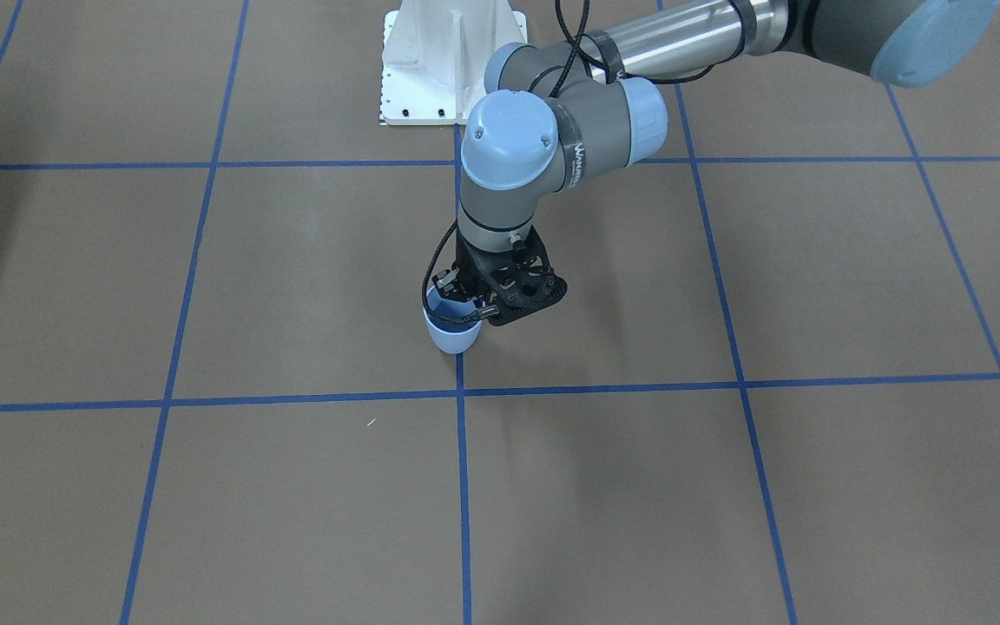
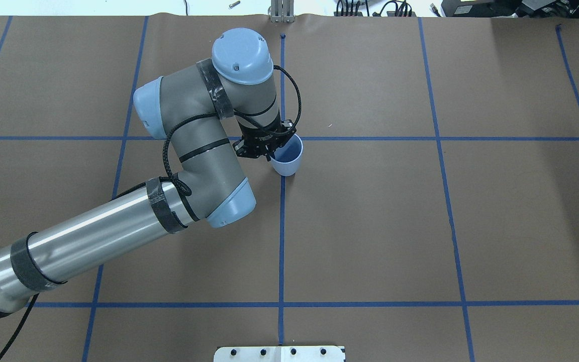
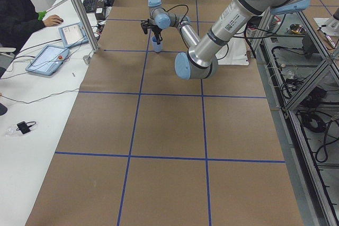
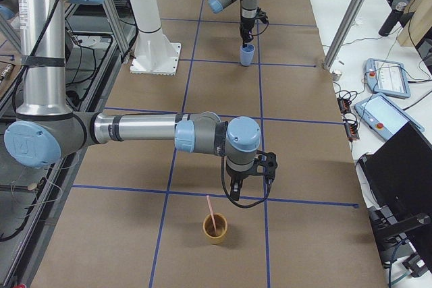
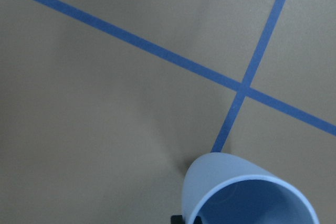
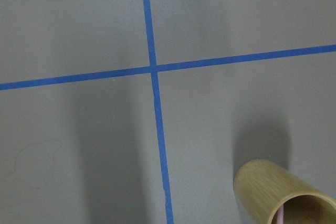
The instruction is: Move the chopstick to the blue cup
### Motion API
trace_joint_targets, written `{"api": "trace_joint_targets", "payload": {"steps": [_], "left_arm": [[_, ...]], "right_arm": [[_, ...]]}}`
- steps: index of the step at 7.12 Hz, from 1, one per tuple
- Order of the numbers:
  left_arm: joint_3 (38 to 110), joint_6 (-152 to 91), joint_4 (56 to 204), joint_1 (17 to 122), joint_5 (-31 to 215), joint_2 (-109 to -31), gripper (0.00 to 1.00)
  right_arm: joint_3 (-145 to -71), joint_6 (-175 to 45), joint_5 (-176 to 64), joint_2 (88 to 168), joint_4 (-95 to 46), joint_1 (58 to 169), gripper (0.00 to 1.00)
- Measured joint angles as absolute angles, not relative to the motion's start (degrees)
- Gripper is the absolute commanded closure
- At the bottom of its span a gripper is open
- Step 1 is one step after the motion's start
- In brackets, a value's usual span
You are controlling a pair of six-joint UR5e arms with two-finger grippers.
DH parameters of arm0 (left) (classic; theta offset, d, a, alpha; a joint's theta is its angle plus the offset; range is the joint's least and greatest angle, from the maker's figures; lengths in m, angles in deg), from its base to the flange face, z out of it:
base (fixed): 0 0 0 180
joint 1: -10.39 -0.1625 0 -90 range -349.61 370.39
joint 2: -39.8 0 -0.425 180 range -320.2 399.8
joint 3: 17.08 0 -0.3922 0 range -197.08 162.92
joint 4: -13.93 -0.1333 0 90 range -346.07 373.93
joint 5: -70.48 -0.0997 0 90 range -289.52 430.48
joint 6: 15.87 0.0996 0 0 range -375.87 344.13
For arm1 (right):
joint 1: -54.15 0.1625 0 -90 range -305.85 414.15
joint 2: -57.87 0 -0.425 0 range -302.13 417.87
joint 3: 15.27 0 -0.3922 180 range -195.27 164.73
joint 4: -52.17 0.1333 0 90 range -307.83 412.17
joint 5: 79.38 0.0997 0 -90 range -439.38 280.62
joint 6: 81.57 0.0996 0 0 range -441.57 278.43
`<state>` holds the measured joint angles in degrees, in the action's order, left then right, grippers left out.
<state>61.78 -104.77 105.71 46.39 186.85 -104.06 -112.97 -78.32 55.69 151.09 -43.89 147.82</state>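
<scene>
The blue cup (image 2: 287, 157) stands near the table's middle, beside a blue tape crossing; it also shows in the front view (image 1: 450, 334) and close up in the left wrist view (image 5: 247, 195). My left gripper (image 2: 269, 151) is at the cup's rim and looks shut on it. A pale pink chopstick (image 4: 211, 212) stands in a tan bamboo cup (image 4: 216, 228) at the table's right end; a sliver of pink shows in the right wrist view (image 6: 282, 214). My right gripper (image 4: 250, 193) hovers just beyond the bamboo cup (image 6: 283, 195); I cannot tell whether it is open or shut.
The table is covered in brown paper with a blue tape grid. The robot's white base plate (image 1: 444, 61) is at the robot's edge. An operator (image 3: 18, 9) sits at a side desk with tablets (image 3: 50, 56). Metal posts (image 4: 347, 18) stand at the far edge.
</scene>
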Motion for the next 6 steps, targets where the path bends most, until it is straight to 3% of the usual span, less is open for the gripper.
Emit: {"api": "trace_joint_targets", "payload": {"steps": [1, 3, 4, 6], "left_arm": [[61.54, -104.85, 105.84, 46.5, 186.85, -104.32, 0.29], [61.77, -104.85, 105.73, 47.19, 186.97, -104.46, 0.26], [62.05, -104.78, 105.53, 47.77, 187.15, -104.43, 0.02], [65.0, -104.47, 104.78, 49.24, 187.54, -103.95, 0.01]], "right_arm": [[-112.93, -78.32, 55.62, 151.08, -43.89, 147.81, 0.0], [-112.88, -78.26, 55.43, 151.04, -43.89, 147.79, 0.0], [-112.88, -78.24, 55.36, 151.01, -43.91, 147.81, 0.0], [-112.81, -78.2, 55.28, 150.71, -44.04, 147.79, 0.0]]}}
